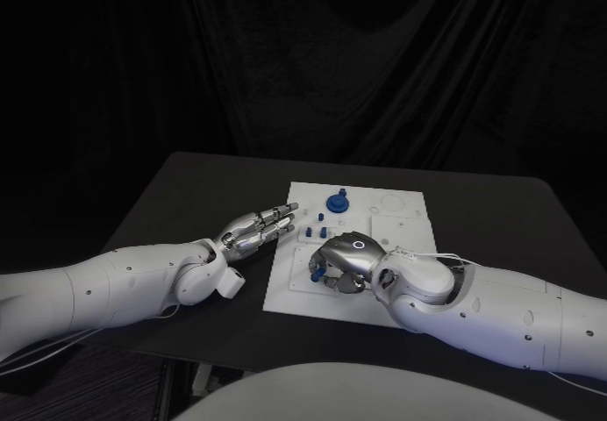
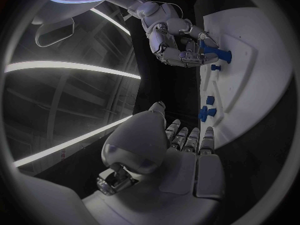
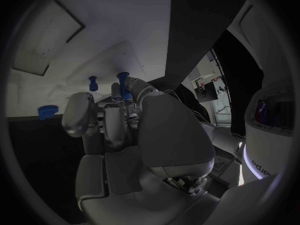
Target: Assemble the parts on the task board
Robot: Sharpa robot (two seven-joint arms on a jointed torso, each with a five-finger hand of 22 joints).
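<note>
- Black table [image 1: 189, 189]: carries the white board in its middle; both arms reach in over it.
- Left hand [image 1: 260, 224]: hovers at the board's left edge, fingers stretched out straight and slightly apart, holding nothing.
- White board [image 1: 398, 230]: rectangular plate lying flat between the two arms.
- Round blue part [image 1: 338, 202]: stands near the far edge of the board, beyond the left hand's fingertips, well apart from both hands.
- Small blue pegs [image 1: 310, 231]: stand upright on the board, between the left fingertips and the right hand.
- Right hand [image 1: 348, 261]: lies palm-down over the near part of the board, fingers curled in around a long blue part [image 2: 215, 51], which it grips well above the board's surface.
</note>
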